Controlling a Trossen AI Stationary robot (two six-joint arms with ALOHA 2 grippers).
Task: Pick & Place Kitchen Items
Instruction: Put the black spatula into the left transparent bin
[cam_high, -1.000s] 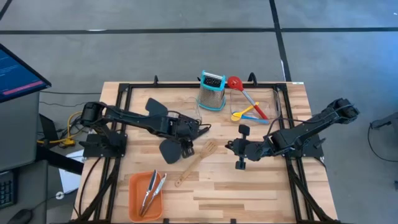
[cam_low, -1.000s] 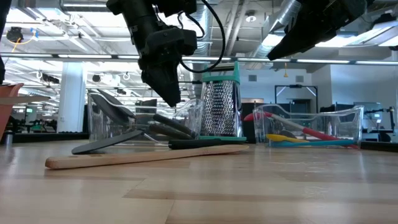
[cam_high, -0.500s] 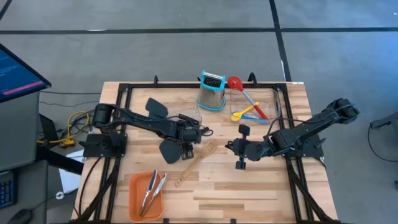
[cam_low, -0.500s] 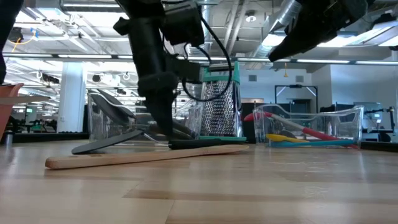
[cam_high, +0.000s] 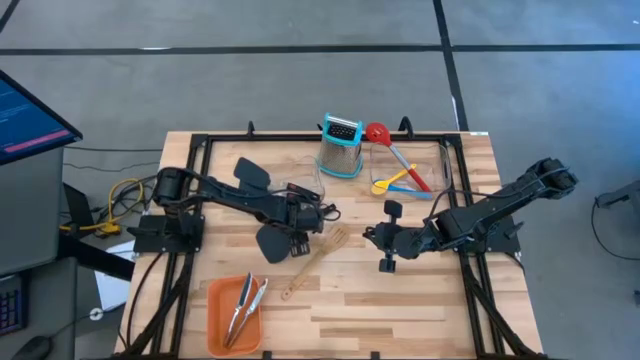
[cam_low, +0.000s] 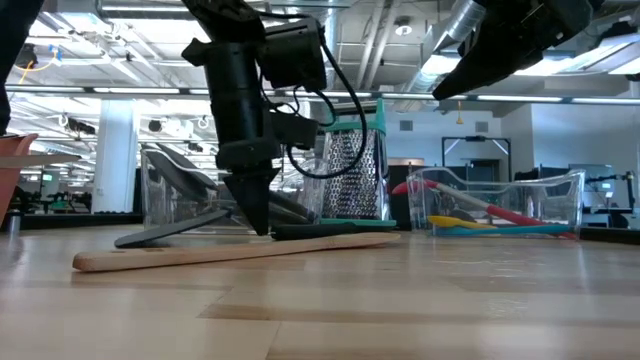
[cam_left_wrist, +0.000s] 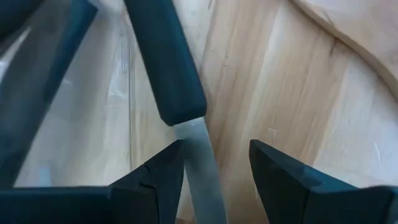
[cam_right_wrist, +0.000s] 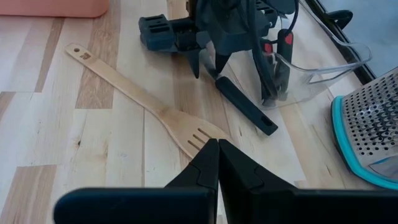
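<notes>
A black spatula (cam_high: 272, 243) lies flat on the table left of centre, its handle (cam_right_wrist: 245, 109) pointing toward the far right. My left gripper (cam_left_wrist: 214, 165) points down over it, open. Its fingers stand on either side of the steel shank (cam_left_wrist: 202, 174), just below the black handle (cam_left_wrist: 165, 68). I cannot tell whether a finger touches the shank. A wooden slotted spatula (cam_high: 315, 262) lies flat beside it. My right gripper (cam_high: 385, 240) hangs shut above the table right of centre, holding nothing.
An orange tray (cam_high: 215, 325) with steel tongs (cam_high: 245, 308) sits at the near left. A grater (cam_high: 341, 147) stands at the far middle. Beside it, a clear bin (cam_high: 440, 165) holds a red spoon and small blue and yellow spoons. Another black spatula (cam_high: 250, 172) leans in a clear bin (cam_low: 200, 185).
My left gripper has come down toward the black spatula and tipped steeper. Its fingertips now stand close to the table around the shank. The spatula has not moved.
</notes>
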